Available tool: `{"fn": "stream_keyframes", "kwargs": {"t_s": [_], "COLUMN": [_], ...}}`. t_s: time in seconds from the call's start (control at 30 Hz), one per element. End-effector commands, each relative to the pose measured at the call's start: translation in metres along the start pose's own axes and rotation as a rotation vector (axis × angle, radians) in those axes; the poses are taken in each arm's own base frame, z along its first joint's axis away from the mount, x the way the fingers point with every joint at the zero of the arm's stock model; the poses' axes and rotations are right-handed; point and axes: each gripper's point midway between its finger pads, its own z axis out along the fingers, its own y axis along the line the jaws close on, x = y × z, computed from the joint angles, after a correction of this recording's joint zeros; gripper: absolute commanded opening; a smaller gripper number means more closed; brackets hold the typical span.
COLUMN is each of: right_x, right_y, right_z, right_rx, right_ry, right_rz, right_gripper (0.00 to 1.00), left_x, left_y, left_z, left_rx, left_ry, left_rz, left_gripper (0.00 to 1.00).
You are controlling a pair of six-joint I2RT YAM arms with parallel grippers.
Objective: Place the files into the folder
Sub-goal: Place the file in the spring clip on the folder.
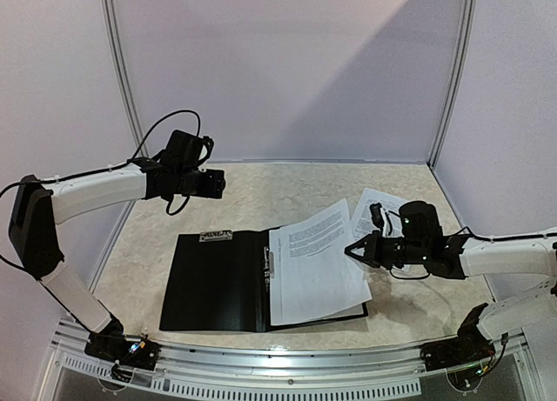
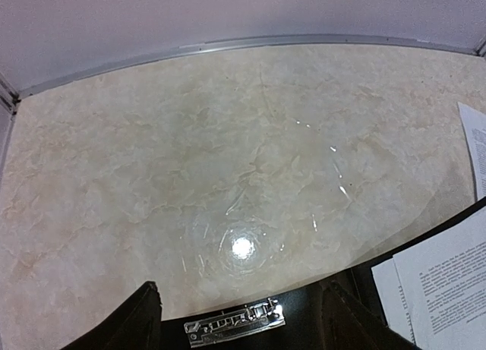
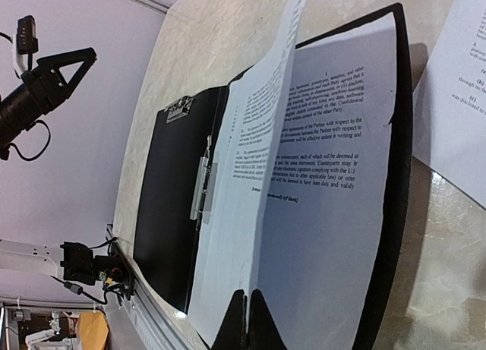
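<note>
The black folder (image 1: 213,284) (image 3: 163,206) (image 2: 299,330) lies open on the table. One of the files (image 1: 318,301) (image 3: 342,228) lies flat on its right half. My right gripper (image 1: 350,249) (image 3: 248,308) is shut on the near right edge of a second sheet (image 1: 309,240) (image 3: 243,213), which stands lifted and bowed above the flat one. A third sheet (image 1: 374,208) (image 3: 463,92) (image 2: 476,145) rests on the table behind the right gripper. My left gripper (image 1: 219,185) (image 2: 241,285) hangs open and empty in the air above the folder's far edge.
A metal clip (image 1: 215,236) (image 2: 235,323) (image 3: 178,107) sits at the folder's far edge and another (image 1: 268,263) (image 3: 201,187) along the spine. White walls close in the marble table (image 1: 261,192) on three sides. A metal rail (image 1: 287,366) runs along the front.
</note>
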Motion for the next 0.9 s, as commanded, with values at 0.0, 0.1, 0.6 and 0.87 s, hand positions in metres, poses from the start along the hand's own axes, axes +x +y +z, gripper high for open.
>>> {"fn": "stream_keyframes", "kwargs": {"t_s": [0.0,0.1,0.6,0.87], "right_x": [-0.002,-0.002,-0.001,0.004], "right_y": [0.011,0.013,0.029,0.029], "right_z": [0.004,0.006,0.018,0.022], "right_rx": [-0.026,-0.033,-0.07,-0.069], "right_ry": [0.002,0.005,0.026,0.043], "right_rz": [-0.022,-0.024,-0.029,-0.021], "right_gripper": [0.0,0.0,0.0,0.01], "left_x": [-0.007,-0.007,-0.007,-0.007], "left_y": [0.004,0.004,0.005,0.005], "left_z": [0.003,0.004,0.005,0.005], "left_rx": [0.005,0.009,0.016,0.018], "left_ry": [0.0,0.003,0.009,0.008], "left_rz": [-0.024,-0.028,-0.034,-0.036], "left_gripper": [0.72,0.73,0.72,0.72]}}
